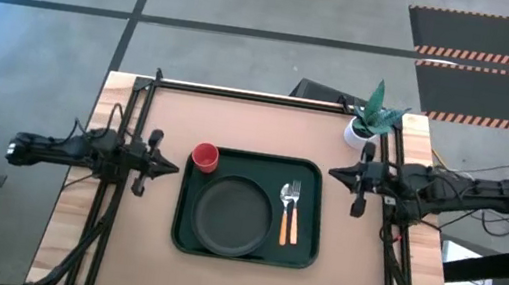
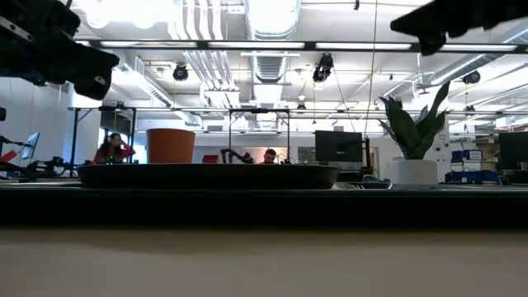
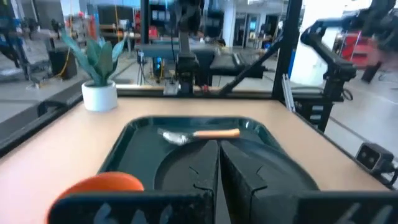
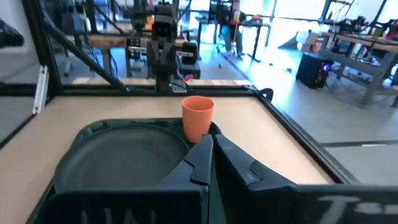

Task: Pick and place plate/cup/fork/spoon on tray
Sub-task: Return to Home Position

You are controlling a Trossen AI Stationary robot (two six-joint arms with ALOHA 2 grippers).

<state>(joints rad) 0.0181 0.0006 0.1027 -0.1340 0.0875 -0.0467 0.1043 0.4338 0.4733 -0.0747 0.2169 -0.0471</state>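
With all four pieces lying on it, the tray (image 1: pixel 305 256) sits at the middle of the table (image 1: pixel 118 244), a dark green rectangle. The plate (image 1: pixel 235 218) fills its centre, flat and level. The cup (image 1: pixel 205 157) stands upright at the tray's far corner on the left arm's side, just beside the plate's rim, where I judge it is least likely to be knocked. The spoon (image 1: pixel 284 223) and the fork (image 1: pixel 294 224) lie side by side in the strip between the plate and the tray's edge on the right arm's side, their orange handles pointing toward the near edge of the table. Outward from there, my left gripper (image 1: pixel 173 168) hangs just off the tray's left edge. Its fingers (image 3: pixel 199 180) are pressed together on nothing. My right gripper (image 1: pixel 333 172) mirrors it off the opposite edge, likewise clenched and empty, near a potted plant (image 1: pixel 363 123). I judge the loading done, with both arms parked clear so nothing on the tray gets disturbed.
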